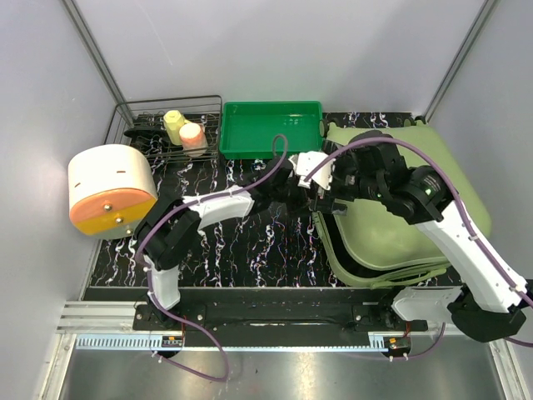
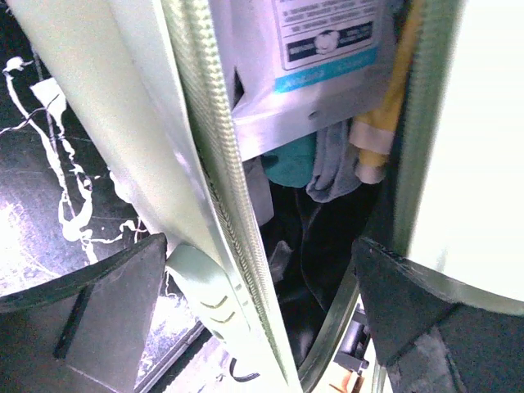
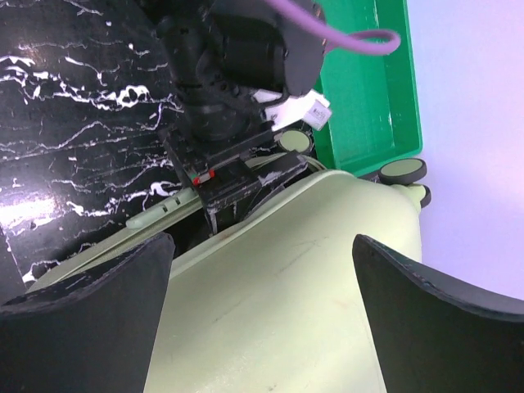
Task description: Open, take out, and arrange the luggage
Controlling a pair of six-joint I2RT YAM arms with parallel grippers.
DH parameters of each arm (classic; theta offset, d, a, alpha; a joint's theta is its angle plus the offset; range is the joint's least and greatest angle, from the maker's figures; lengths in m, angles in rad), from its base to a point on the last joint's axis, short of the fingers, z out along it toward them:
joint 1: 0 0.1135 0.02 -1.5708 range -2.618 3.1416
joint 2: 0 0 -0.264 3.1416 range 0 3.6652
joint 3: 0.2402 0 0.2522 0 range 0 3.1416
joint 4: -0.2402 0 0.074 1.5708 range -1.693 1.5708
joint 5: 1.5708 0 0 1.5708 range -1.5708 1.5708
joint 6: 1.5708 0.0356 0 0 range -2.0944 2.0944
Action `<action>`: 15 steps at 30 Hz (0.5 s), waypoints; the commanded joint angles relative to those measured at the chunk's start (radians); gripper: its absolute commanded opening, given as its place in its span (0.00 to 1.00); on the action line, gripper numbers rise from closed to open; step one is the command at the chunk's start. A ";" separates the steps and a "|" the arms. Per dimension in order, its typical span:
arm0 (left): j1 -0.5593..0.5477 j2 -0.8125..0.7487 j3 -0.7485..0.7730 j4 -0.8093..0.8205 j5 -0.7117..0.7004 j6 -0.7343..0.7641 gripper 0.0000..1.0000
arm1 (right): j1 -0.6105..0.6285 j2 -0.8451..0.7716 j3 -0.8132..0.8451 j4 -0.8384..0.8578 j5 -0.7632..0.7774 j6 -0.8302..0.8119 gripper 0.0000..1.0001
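Bright, even light — soft shadows; wrist views blur close up, glare whitens the tabletop (image 2: 24, 237).

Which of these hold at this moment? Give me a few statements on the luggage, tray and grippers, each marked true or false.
1. The luggage is ajar, with a gap between its two shells. True.
2. The green tray holds two bottles. False: it looks empty; the yellow bottle and the pink bottle stand in the wire basket.
3. The left gripper and the right gripper are both open. True.
4. The luggage's contents are laid out on the table. False: a silver pouch and a teal cloth are inside, seen through the gap.
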 commanded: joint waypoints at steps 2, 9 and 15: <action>-0.017 -0.188 0.123 0.188 0.080 0.047 0.99 | 0.014 -0.068 -0.009 -0.082 0.054 -0.027 1.00; -0.022 -0.161 0.285 0.106 0.101 0.127 0.99 | 0.040 -0.100 0.021 -0.084 -0.003 -0.096 1.00; -0.019 -0.092 0.379 0.176 0.120 0.107 0.99 | 0.098 -0.100 0.043 -0.146 -0.034 -0.252 0.94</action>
